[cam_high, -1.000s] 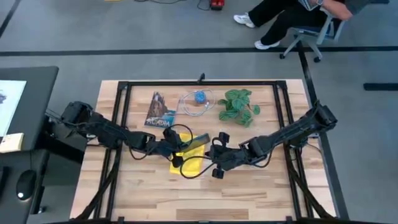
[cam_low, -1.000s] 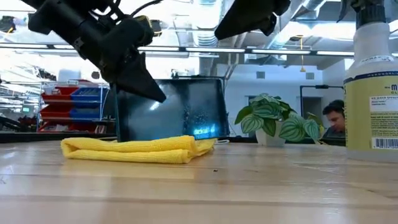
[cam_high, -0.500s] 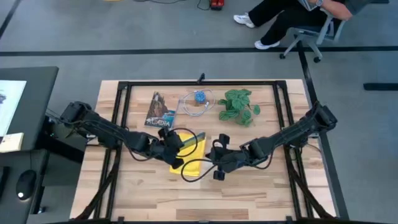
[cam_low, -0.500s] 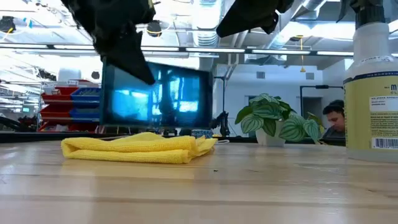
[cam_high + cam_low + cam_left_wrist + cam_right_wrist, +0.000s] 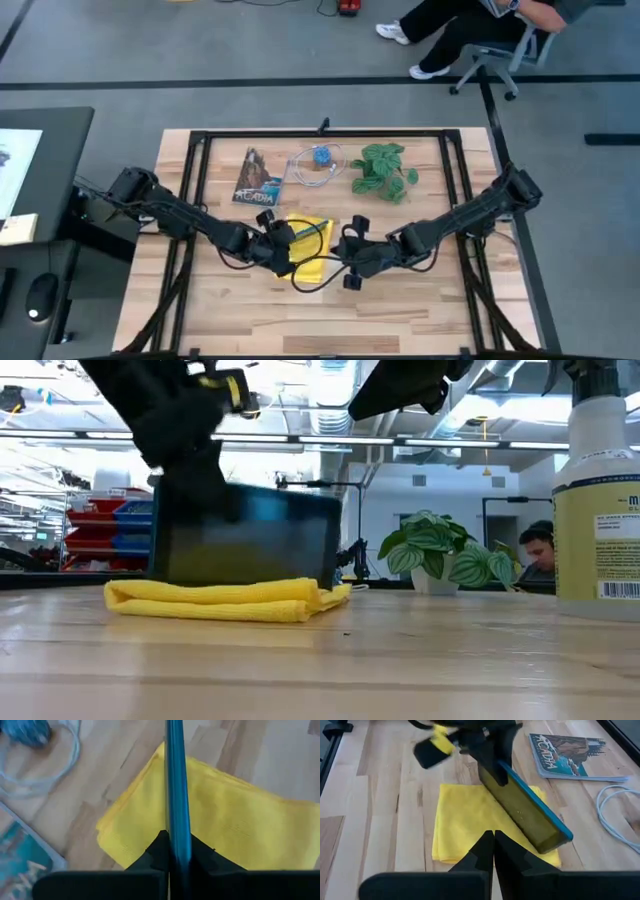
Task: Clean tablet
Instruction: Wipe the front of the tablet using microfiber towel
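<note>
The left gripper [image 5: 487, 745] is clamped on the tablet [image 5: 525, 812], a thin dark slab with a blue edge, held tilted above the yellow cloth [image 5: 465, 827] near the table's centre. At three o'clock, the right gripper [image 5: 345, 250] has its fingers together; the arms hide most of the tablet from overhead.

Cloth hides the tablet's lower edge in the low view

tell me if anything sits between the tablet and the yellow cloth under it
Nothing visible does. The left gripper holds the tablet edge-up over the bare yellow cloth; the right gripper is shut just beside it.
</note>
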Robot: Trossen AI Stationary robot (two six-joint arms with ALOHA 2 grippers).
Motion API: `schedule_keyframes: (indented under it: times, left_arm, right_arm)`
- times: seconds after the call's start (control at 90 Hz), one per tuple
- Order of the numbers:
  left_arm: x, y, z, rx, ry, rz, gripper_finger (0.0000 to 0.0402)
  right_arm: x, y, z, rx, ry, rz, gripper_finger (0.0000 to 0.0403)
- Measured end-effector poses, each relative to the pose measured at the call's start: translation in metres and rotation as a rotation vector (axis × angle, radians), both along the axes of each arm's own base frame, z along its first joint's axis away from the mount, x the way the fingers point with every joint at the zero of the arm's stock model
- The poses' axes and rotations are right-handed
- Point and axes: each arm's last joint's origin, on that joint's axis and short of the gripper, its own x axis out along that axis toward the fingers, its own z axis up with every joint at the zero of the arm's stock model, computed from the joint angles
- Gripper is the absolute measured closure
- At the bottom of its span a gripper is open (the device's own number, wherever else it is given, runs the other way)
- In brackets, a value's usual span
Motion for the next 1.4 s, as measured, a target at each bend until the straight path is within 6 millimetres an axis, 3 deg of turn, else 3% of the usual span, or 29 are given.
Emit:
schedule_keyframes:
  times: [0.122, 0.233, 0.511, 0.633, 0.989, 1.133, 1.256, 1.4]
  left_arm:
    - [-0.002, -0.009, 0.007, 0.143, -0.003, -0.059, 0.0393]
    - [-0.003, -0.015, 0.001, 0.250, 0.040, -0.107, 0.0393]
    - [0.010, -0.035, -0.063, 0.431, 0.269, -0.216, 0.0393]
    - [0.013, -0.048, -0.079, 0.488, 0.304, -0.243, 0.0392]
    - [0.014, -0.056, -0.082, 0.471, 0.289, -0.242, 0.0392]
    - [0.015, -0.056, -0.066, 0.444, 0.254, -0.198, 0.0392]
    - [0.013, -0.057, -0.033, 0.302, 0.192, -0.179, 0.0393]
    - [-0.001, -0.045, 0.005, 0.202, 0.053, -0.099, 0.0393]
  right_arm:
    - [0.000, 0.000, 0.000, -0.001, 0.000, 0.000, 0.0403]
    - [0.000, 0.000, 0.000, 0.000, 0.000, 0.000, 0.0403]
    - [0.000, 0.000, 0.000, 0.000, -0.001, 0.000, 0.0403]
    - [0.000, 0.000, 0.000, 0.000, -0.001, 0.000, 0.0403]
    - [0.000, 0.000, 0.000, 0.001, -0.002, 0.000, 0.0403]
    - [0.000, 0.000, 0.000, 0.000, -0.002, 0.000, 0.0403]
    - [0.000, 0.000, 0.000, -0.005, -0.001, 0.003, 0.0403]
    - [0.000, 0.000, 0.000, -0.006, 0.000, 0.005, 0.0403]
